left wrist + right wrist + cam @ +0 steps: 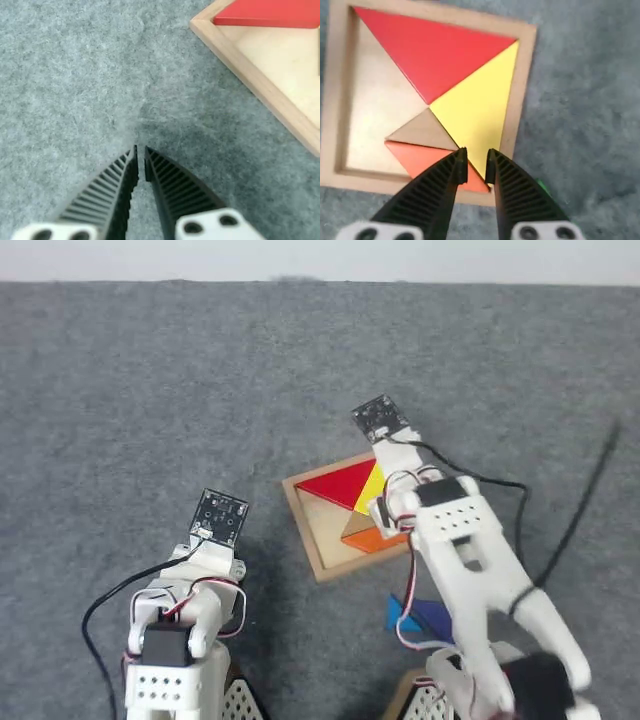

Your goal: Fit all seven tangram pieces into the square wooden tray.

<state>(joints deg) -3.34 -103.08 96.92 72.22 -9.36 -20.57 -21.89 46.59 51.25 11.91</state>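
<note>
Tangram tray [325, 540] sits on the grey table [150, 390]: a square wooden frame with four pieces in it. Right fingers [440, 185] hang over the tray's edge nearest the arm bases, with a narrow gap between them and nothing gripped. Their tips are above where the orange piece [415, 156] meets the yellow triangle [480, 105]; cannot tell if they touch. Left fingers [115, 190] are almost closed, just a slit at the tips, holding nothing, over table just off a tray corner.

Inside the tray, the big red triangle [435, 55] lies along the far rim and the yellow triangle along an adjoining rim, the two meeting at the tray's centre. A small tan triangle [420, 131] points to the centre, with the orange piece flat against it along the near rim. The tray floor opposite the yellow is bare wood.

Off the tray, by the right arm's base, a blue triangle [403, 615] and a darker blue piece [437, 618] lie touching. A green bit [542, 189] shows outside the tray beside the right fingers; cannot tell what it is.
</note>
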